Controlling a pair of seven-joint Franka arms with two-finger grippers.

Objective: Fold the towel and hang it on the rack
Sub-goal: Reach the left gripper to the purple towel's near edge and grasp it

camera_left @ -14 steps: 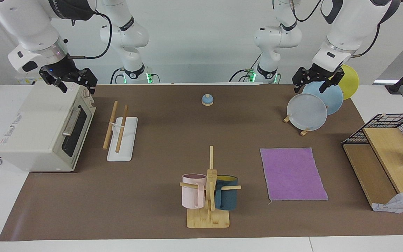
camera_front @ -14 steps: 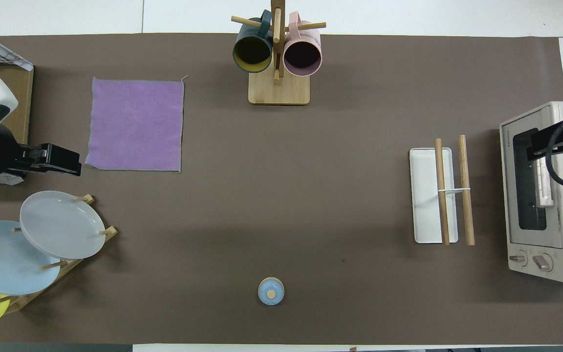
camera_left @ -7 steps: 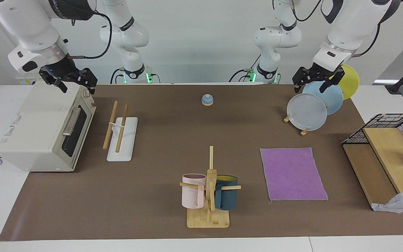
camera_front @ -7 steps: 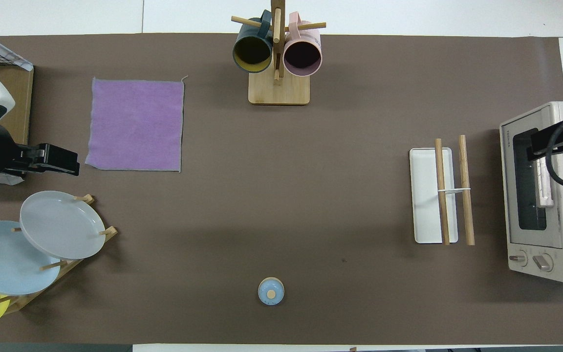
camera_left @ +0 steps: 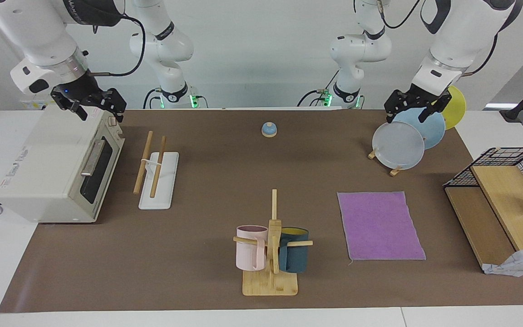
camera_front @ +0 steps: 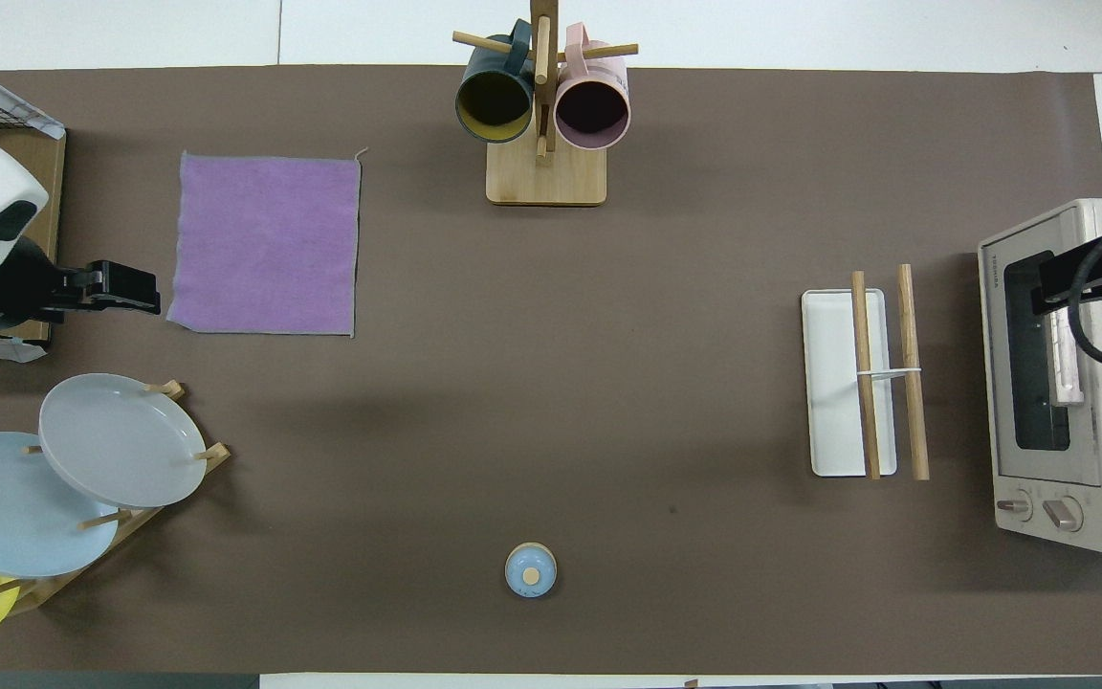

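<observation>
The towel (camera_left: pixel 379 225) lies flat, purple face up, on the brown mat toward the left arm's end; it also shows in the overhead view (camera_front: pixel 266 244). The rack (camera_left: pixel 166 181), two wooden rods on a white base, stands beside the toaster oven toward the right arm's end; it also shows in the overhead view (camera_front: pixel 828 383). My left gripper (camera_left: pixel 413 111) is open and empty, up in the air over the mat between the plate stand and the towel's corner (camera_front: pixel 125 287). My right gripper (camera_left: pixel 93 109) is open and empty, waiting over the toaster oven (camera_front: pixel 1087 277).
A toaster oven (camera_left: pixel 57 168) stands at the right arm's end. A mug tree (camera_left: pixel 272 245) with pink and blue mugs is farthest from the robots. A plate stand (camera_left: pixel 400 145), a wooden shelf with a wire basket (camera_left: pixel 497 204) and a small blue bell (camera_left: pixel 269 130) also stand here.
My left gripper has shifted a little away from the robots, toward the towel's level, and turned slightly. The right arm, towel and rack have not moved.
</observation>
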